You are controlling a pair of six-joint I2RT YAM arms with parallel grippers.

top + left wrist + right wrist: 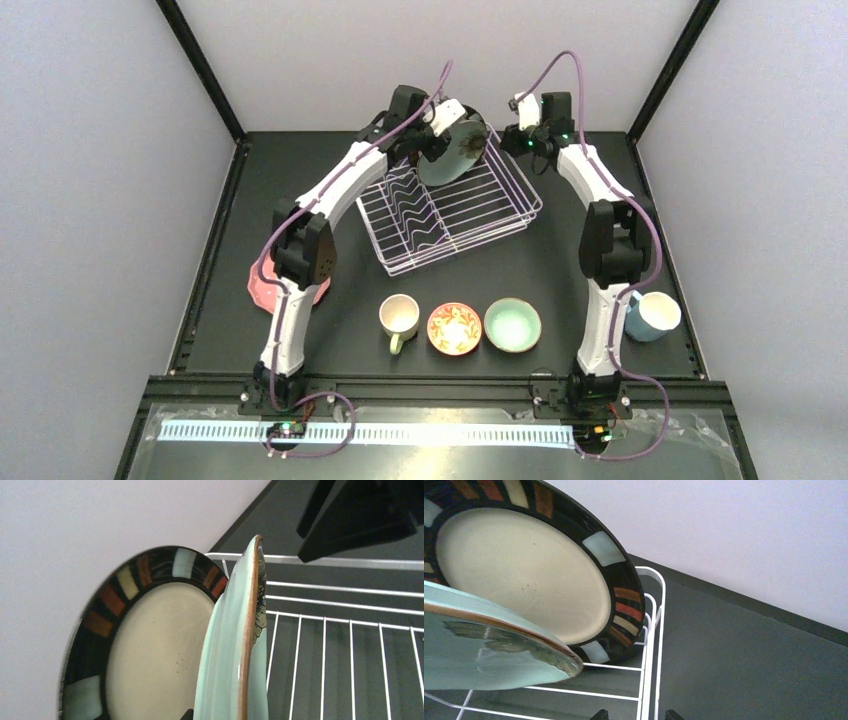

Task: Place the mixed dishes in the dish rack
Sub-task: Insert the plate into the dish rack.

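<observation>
- Grip first: my left gripper (pixel 437 140) is clenched on the rim of the teal glazed flower plate (pixel 232 645). The plate stands on edge at upper centre of the top view, over the far corner of the white wire dish rack (pixel 470 215).
- My right gripper (pixel 634 715) hangs released, its tips apart either side of the rack's corner rim at the bottom of its frame, clasping nothing.
- The cream ceramic plate with the dark striped rim (pixel 524 570) stands in that far corner, just behind the teal one; I cannot tell whether they touch.
- Risk: lowering at this tilt, the teal rim may knock the cream plate and tip it over the rack's back wall.
- Risk: if I let go before the bottom edge seats between wires, the plate would slide flat.
- Risk: my right fingers sit close, and a swing of the plate could clip them.
</observation>
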